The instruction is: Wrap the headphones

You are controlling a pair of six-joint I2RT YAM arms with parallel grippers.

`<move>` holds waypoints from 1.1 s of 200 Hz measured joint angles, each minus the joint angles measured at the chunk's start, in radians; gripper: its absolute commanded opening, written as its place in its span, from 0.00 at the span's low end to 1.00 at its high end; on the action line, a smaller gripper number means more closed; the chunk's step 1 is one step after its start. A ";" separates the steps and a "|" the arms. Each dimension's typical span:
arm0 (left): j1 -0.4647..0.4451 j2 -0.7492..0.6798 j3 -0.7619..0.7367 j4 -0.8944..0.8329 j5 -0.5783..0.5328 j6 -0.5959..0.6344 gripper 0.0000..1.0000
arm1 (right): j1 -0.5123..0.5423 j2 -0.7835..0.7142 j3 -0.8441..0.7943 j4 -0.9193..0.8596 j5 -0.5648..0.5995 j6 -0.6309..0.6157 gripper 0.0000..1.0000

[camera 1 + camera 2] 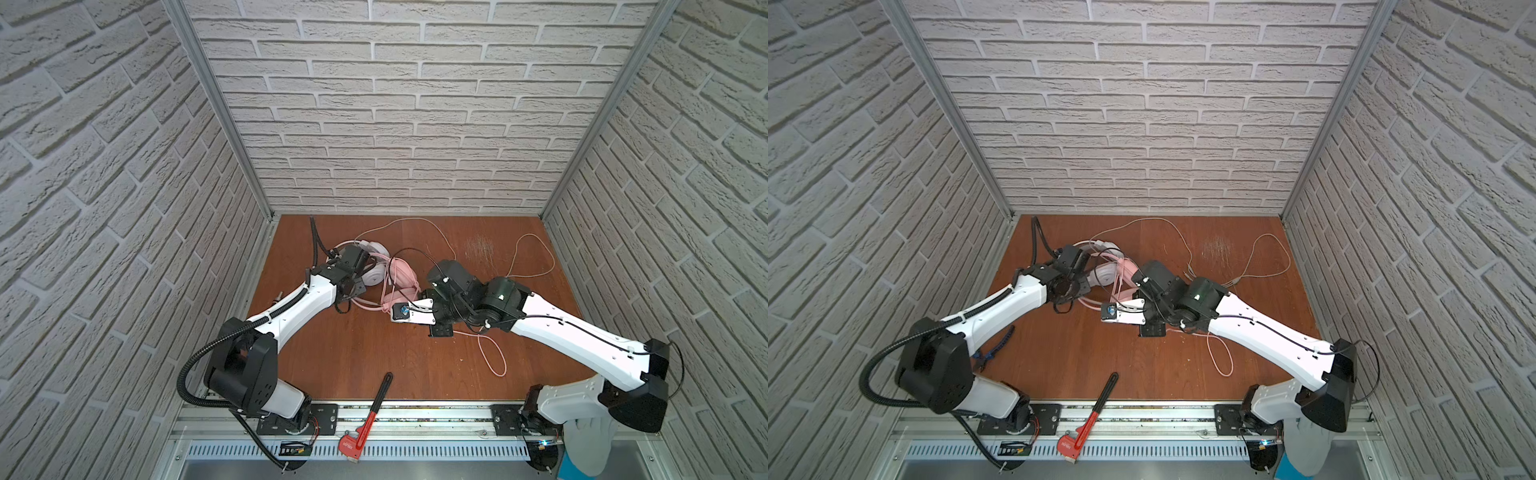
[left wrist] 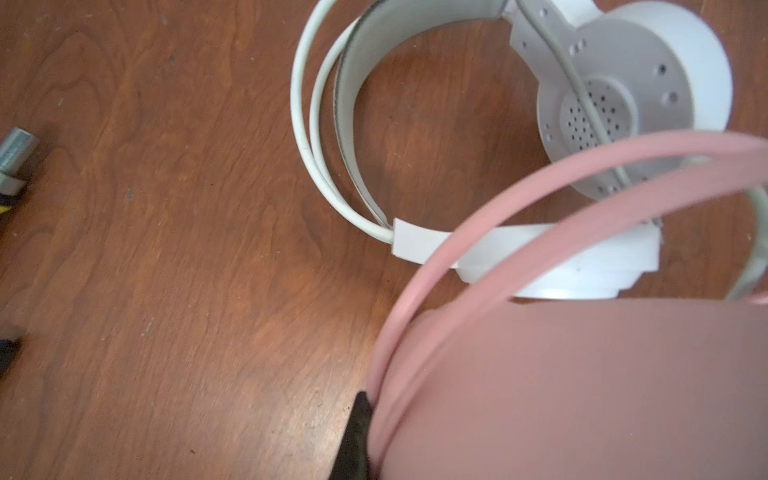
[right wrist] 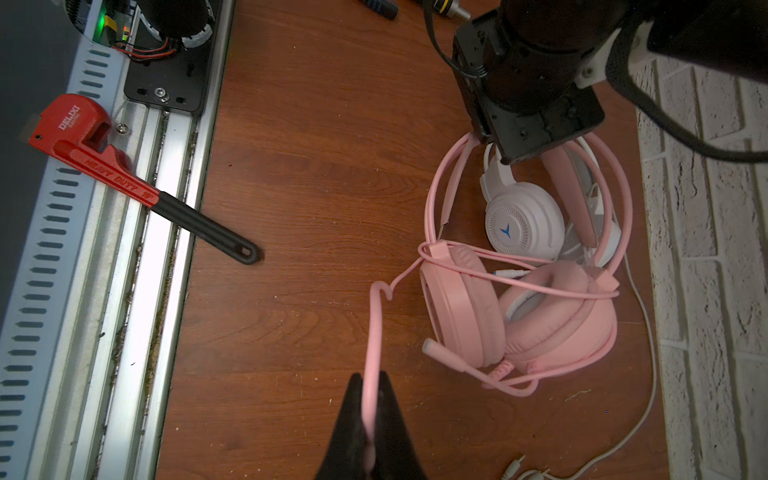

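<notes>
One brown wooden table [image 1: 374, 365] carries the whole scene, with the left arm [image 1: 299, 307] and right arm [image 1: 582, 336] leaning in from its near edge to meet at the far middle. Both headsets lie there in a tangle, left of centre. The pink headset [image 3: 557, 332] rests on its ear cups, its headband arching over the white headset [image 3: 523, 220], and the two touch. The left gripper [image 3: 515, 153] sits on top of the headbands; the left wrist view shows its jaws clenched on the pink band, one black finger [image 2: 357, 436] pressed against it. A red-and-black wrench [image 1: 365, 415] lies well apart at the near edge, head on the metal rail, handle on the wood. The right gripper [image 3: 370, 419] pinches the pink cable [image 3: 376, 324] tight between its black fingers, close to the pink ear cups, while other turns cross those cups. The white cable [image 3: 653, 365] trails loose across the wood beside the headsets.
</notes>
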State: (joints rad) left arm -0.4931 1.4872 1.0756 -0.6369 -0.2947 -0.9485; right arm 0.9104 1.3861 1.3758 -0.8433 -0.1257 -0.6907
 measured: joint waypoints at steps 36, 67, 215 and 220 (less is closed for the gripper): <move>-0.016 0.021 0.019 -0.005 0.000 0.036 0.00 | -0.011 0.054 0.037 0.023 0.057 -0.039 0.05; -0.022 0.022 0.019 -0.008 0.003 0.066 0.00 | -0.027 0.083 0.042 0.062 0.111 -0.068 0.06; -0.049 0.024 0.019 0.002 0.134 0.225 0.00 | -0.139 0.194 0.077 0.206 0.227 -0.131 0.06; -0.050 0.023 0.019 0.002 0.138 0.232 0.00 | -0.143 0.195 0.077 0.212 0.229 -0.129 0.06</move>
State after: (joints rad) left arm -0.5434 1.5105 1.0946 -0.6350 -0.1570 -0.7162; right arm 0.7670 1.5806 1.4532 -0.6315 0.1036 -0.8196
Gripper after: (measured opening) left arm 0.082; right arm 0.074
